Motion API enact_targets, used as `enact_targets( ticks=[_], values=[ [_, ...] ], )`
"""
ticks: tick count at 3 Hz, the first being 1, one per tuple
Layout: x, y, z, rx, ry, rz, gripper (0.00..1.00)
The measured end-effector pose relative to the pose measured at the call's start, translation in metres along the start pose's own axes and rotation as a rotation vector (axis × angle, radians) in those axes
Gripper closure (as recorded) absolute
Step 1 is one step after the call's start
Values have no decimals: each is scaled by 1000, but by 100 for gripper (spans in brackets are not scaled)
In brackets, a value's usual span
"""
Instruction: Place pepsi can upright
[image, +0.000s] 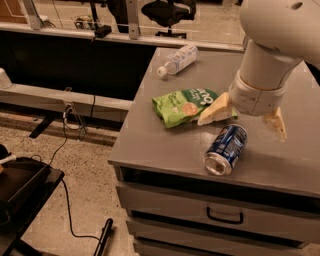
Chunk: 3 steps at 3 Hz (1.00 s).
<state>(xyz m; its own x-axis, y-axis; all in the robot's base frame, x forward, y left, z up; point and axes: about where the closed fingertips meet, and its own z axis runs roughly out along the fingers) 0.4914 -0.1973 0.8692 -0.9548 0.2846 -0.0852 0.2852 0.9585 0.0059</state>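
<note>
Two cream fingers (215, 112) on the hand (241, 129) are spread wide, gripping nothing. They angle down from the fat white arm (270, 55), just over the pepsi can (226, 149). The can's lying on its side on the grey bench (150, 145), silver end toward the front edge. The green snack bag (182, 105) sits just left, with the plastic bottle (177, 60) further back.

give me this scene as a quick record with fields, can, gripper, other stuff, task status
pepsi can: lying on its side near the front edge of the grey cabinet top, silver end facing the camera
gripper: just above the can's far end, jaws open and spread wide; contact cannot be told
green snack bag: flat, behind and left of the can
clear plastic bottle: on its side near the far left corner
task status: can not yet upright
</note>
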Motion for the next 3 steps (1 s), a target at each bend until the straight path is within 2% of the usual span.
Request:
enact_targets(
  ticks=[2,3],
  values=[
    [15,1,17,-25,44,-11,0],
    [22,3,24,-34,57,-29,18]
  ],
)
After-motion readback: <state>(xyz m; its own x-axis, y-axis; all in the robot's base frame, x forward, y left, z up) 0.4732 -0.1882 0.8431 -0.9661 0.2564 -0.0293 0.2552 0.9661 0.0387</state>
